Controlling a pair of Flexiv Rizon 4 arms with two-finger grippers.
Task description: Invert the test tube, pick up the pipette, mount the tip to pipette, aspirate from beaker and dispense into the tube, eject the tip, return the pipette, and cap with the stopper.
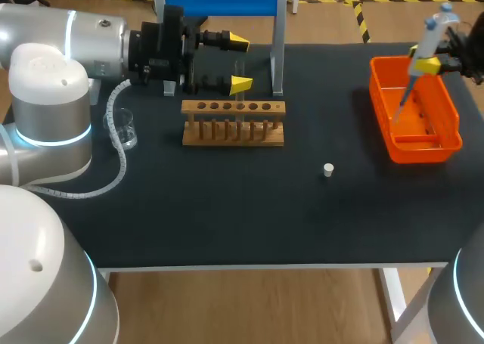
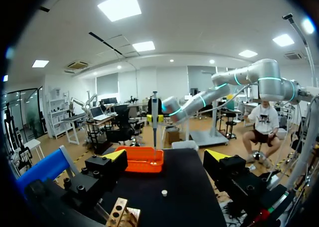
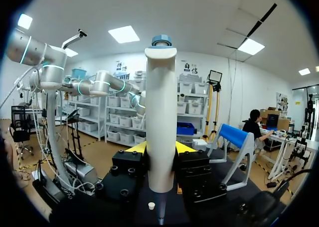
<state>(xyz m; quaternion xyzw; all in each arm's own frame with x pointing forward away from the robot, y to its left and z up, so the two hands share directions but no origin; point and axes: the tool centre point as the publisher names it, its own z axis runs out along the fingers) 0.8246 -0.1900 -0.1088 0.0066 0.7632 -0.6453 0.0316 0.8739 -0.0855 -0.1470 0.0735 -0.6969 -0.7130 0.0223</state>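
My right gripper is shut on the white pipette and holds it upright over the orange bin at the table's right. In the right wrist view the pipette stands between the yellow-tipped fingers, its narrow end pointing down. My left gripper is wide open above the back of the wooden tube rack, nothing gripped. The white stopper lies on the mat in the middle right. A glass beaker stands at the left. I cannot clearly make out the test tube.
A blue roll on a metal stand rises behind the rack. The left wrist view shows the rack under its fingers, with the stopper and the orange bin ahead across the black mat.
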